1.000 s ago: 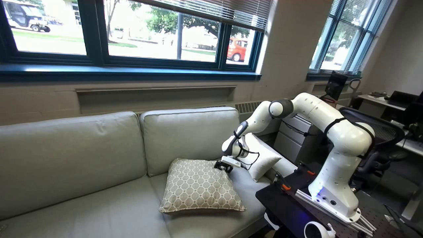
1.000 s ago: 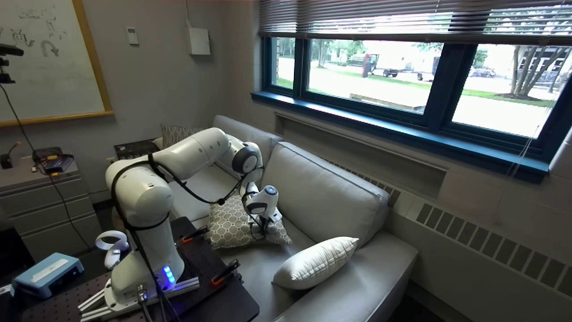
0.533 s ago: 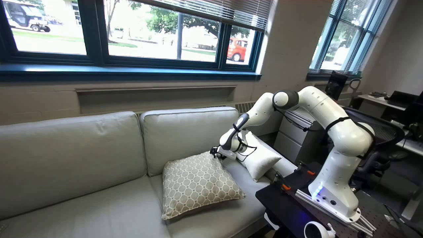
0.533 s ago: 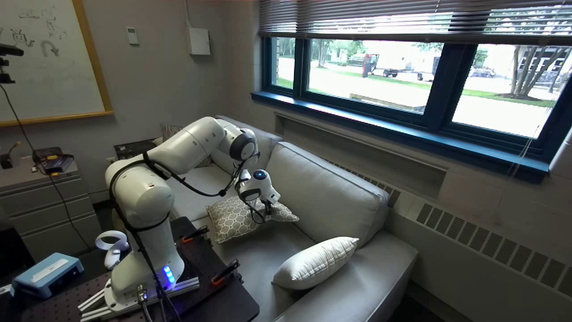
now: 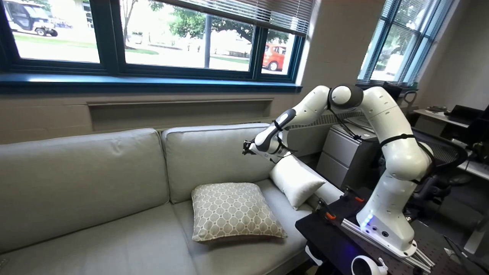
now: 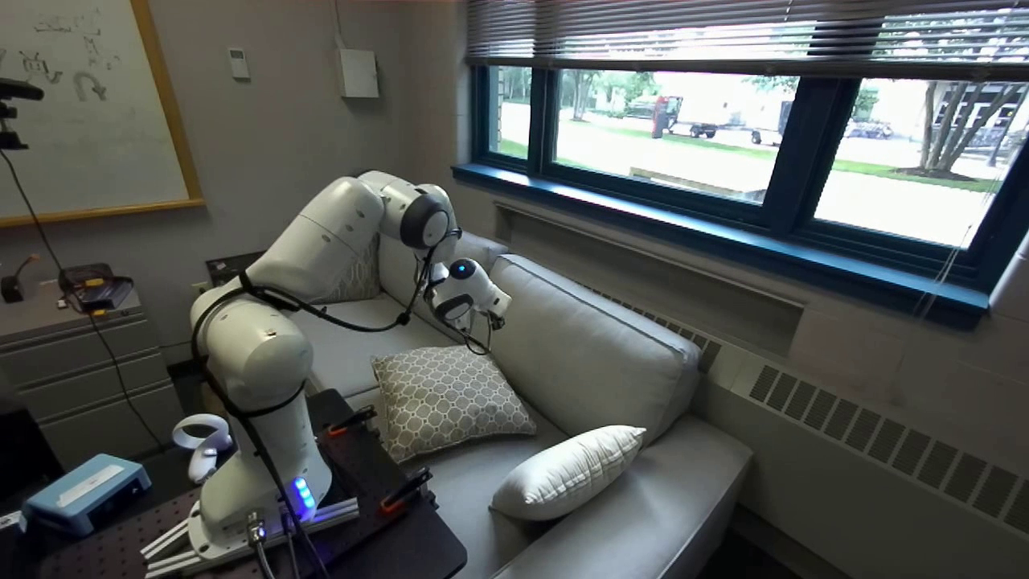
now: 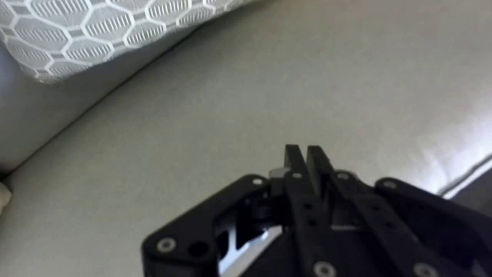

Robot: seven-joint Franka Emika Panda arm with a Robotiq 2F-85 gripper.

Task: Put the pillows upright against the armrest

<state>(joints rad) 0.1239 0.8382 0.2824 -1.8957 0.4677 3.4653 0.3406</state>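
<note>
Tan lattice throw pillow (image 5: 238, 212): lies face up on the couch (image 5: 110, 248), near the back cushion (image 5: 214, 156) and well apart from the armrest (image 6: 683, 498); I see it lying down rather than upright.
Cream-white throw pillow (image 5: 296, 181): stands tilted on its edge, leaning at the armrest, with a bare strip of the couch between it and the tan lattice throw pillow.
Armrest: pale grey-beige, padded, lower than the back cushion.
Gripper (image 7: 303, 149): clenched, its 2 black fingers almost together with a thin slit between them; it hangs higher than the tan lattice throw pillow and apart from it, in front of the back cushion. Whether it touches that cushion, I cannot tell.
Panda arm (image 5: 399, 156): white, arching up from its foot and down toward the couch.
Tabletop (image 6: 418, 545): black, bearing the arm's foot, with 2 orange-marked clamps (image 6: 407, 489) along the edge by the couch.
VR controller (image 6: 202, 464): white, beside the arm's foot, near a blue box (image 6: 87, 492).
Filing cabinet (image 5: 336, 149): grey, beyond the armrest.
Window (image 5: 110, 42): blue-framed, behind the couch, its blinds (image 6: 643, 20) partly lowered, a red car (image 5: 274, 57) outside.
Whiteboard (image 6: 88, 137): wood-edged, bearing marker drawings.
</note>
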